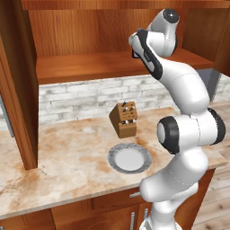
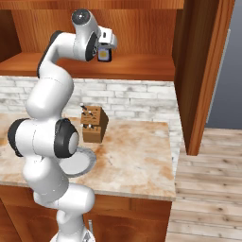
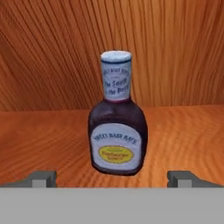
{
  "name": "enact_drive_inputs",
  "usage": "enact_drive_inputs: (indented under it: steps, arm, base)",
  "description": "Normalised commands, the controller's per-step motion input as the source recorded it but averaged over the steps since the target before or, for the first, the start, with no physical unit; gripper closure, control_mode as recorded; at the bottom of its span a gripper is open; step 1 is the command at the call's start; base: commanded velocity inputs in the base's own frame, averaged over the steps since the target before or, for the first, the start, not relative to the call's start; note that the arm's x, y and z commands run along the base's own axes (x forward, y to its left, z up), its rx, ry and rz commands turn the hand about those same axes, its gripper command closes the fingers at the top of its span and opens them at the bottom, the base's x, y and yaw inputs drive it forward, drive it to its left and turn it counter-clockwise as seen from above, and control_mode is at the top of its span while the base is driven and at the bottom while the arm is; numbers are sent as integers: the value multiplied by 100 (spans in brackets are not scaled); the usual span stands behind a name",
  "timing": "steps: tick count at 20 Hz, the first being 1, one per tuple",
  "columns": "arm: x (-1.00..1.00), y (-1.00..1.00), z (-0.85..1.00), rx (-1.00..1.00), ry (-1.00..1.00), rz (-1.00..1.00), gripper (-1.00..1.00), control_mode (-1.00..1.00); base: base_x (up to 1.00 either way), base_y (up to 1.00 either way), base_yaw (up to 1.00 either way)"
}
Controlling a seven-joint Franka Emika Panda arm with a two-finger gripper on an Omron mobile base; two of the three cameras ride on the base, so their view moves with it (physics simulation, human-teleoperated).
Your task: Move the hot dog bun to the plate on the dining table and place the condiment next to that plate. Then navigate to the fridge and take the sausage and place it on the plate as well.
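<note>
The condiment (image 3: 117,131), a dark blue-purple bottle with a pale cap and yellowish label, stands upright on a wooden shelf (image 3: 43,135). My gripper (image 3: 112,177) is open just in front of it, one fingertip on each side and neither touching it. In the right base view the condiment (image 2: 105,53) sits just past the hand, high on the shelf (image 2: 142,66). The bun, blue plate, dining table, fridge and sausage are out of view.
Below the shelf a marble-look counter (image 1: 58,157) carries a wooden knife block (image 1: 124,118) and a grey-rimmed whitish plate (image 1: 129,158). Wooden cabinet walls (image 1: 18,90) close in both sides of the shelf. A brick backsplash (image 2: 142,97) runs behind the counter.
</note>
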Motion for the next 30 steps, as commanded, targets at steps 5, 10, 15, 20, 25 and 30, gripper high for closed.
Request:
enact_drive_inputs:
  steps: [5,10,15,20,25,30]
  arm:
    - [33,0,-8,0,0,0,-100,-100]
    - [31,1,-16,0,-2,0,-100,-100]
    - [33,1,-12,0,0,0,-100,-100]
    - [33,0,0,0,0,0,-100,-100]
    - [25,0,0,0,0,0,-100,-100]
    - [10,0,0,0,0,0,100,-100]
  base:
    - [0,0,0]
    - [0,0,0]
    - [0,0,0]
    - [0,0,0]
    - [0,0,0]
    - [0,0,0]
